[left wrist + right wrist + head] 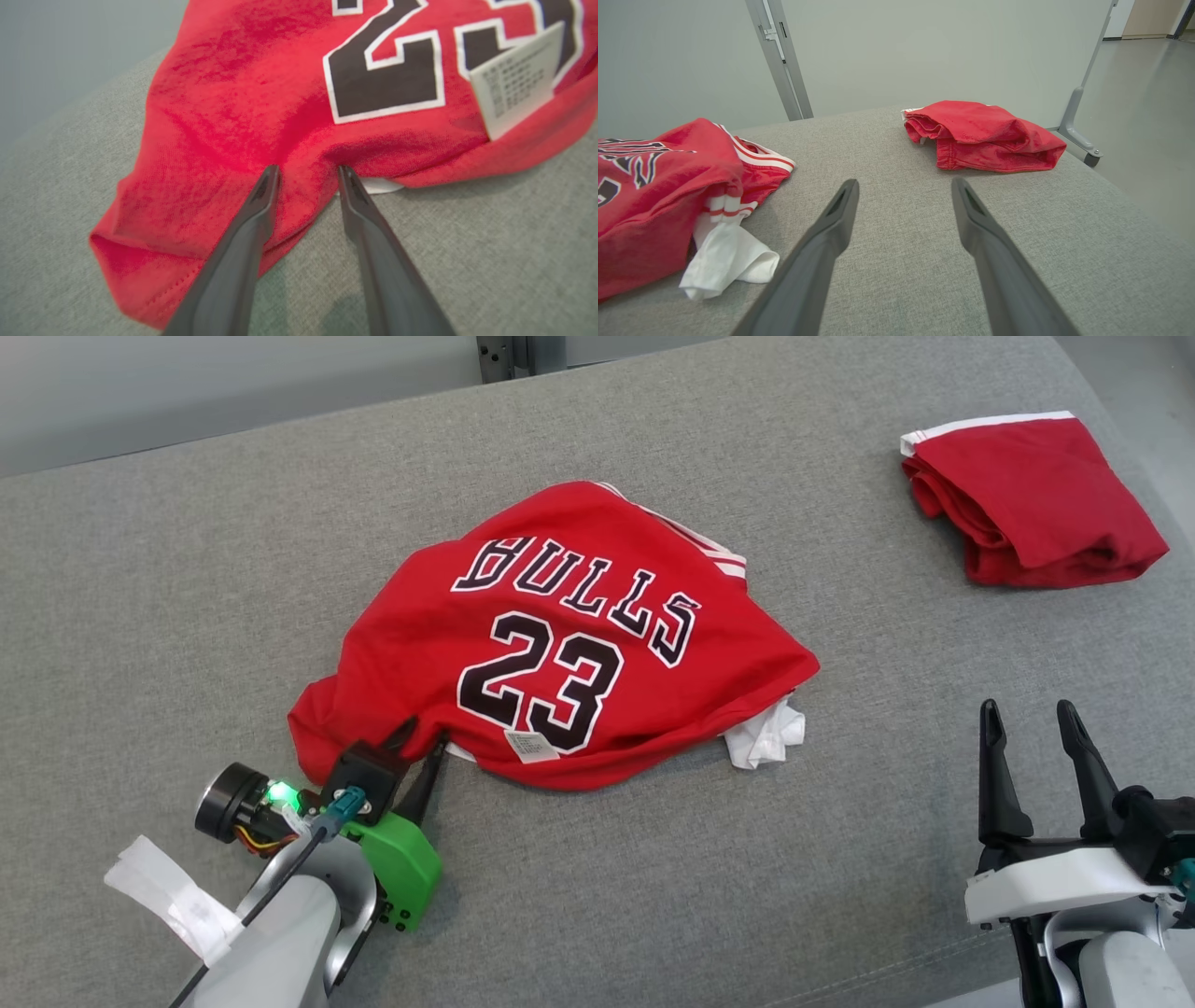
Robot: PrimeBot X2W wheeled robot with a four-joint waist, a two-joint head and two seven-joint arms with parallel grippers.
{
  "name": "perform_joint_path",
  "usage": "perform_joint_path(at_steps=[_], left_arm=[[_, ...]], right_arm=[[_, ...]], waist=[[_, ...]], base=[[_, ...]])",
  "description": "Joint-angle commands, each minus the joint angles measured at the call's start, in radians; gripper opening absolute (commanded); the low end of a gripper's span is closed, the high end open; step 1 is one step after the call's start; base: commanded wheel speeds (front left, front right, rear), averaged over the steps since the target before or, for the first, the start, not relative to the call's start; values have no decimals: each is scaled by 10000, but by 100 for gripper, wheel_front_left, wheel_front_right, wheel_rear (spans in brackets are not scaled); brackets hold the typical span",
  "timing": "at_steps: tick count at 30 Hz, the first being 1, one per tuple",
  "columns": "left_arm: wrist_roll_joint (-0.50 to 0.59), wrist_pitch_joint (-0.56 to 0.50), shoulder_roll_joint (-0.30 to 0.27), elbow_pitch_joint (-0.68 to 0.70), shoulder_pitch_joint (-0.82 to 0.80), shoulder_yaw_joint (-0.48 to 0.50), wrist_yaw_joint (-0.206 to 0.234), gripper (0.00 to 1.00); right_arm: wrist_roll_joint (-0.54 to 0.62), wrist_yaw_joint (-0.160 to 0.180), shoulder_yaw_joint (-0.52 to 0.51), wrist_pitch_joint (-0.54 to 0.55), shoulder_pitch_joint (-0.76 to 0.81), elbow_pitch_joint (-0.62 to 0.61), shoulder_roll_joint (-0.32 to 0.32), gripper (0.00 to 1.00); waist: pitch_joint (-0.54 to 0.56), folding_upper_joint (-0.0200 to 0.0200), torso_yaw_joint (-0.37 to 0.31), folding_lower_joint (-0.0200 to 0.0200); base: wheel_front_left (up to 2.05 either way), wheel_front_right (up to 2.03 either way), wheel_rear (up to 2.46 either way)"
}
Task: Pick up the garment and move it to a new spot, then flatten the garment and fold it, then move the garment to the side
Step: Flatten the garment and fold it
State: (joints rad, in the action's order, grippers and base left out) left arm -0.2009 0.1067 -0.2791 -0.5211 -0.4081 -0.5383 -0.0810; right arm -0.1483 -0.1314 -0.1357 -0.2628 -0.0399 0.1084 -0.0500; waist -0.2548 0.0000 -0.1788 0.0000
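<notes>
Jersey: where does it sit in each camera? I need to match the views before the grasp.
Head view: jersey at centre, with the left fingers at its near-left hem.
Left wrist view: jersey across the top and middle, with the fingers astride a fold at its edge.
Right wrist view: jersey at the left edge.
Shared landmark: its black-and-white print.

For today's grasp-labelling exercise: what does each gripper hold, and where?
Right gripper: nothing, open. Left gripper straddles a fold near the hem of the red cloth Bulls jersey; a hold cannot be told.
</notes>
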Motion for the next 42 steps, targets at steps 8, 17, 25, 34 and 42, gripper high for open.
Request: perform_joint_path(at_steps=[8,17,25,34,42], left_arm=[[-572,-113,-212,1164,425,78,-119,0],[-912,-2053,-1010,6077,2399,115,639,0],[-735,-4357,-1610,9865,2830,14,1203,0],[-1127,-4807,-1593,8448,1034,615,830,0],[-1183,-4058,-1676,3876,-1294,972,53,0]], right_arm=[[56,14,-146,-26,298,141,-18,100],[-39,14,-285,-26,853,272,-18,100],[-194,14,-254,-26,905,413,-21,100],[-312,14,-93,-26,260,375,-17,100],[-159,14,-140,-26,-374,254,-15,100]], waist=[[585,0,89,0],[1440,0,407,0],[1538,0,671,0],[328,0,292,0],[-1097,0,-177,0]], base=[[0,0,0],[0,0,0],[0,0,0],[0,0,0],[0,0,0]])
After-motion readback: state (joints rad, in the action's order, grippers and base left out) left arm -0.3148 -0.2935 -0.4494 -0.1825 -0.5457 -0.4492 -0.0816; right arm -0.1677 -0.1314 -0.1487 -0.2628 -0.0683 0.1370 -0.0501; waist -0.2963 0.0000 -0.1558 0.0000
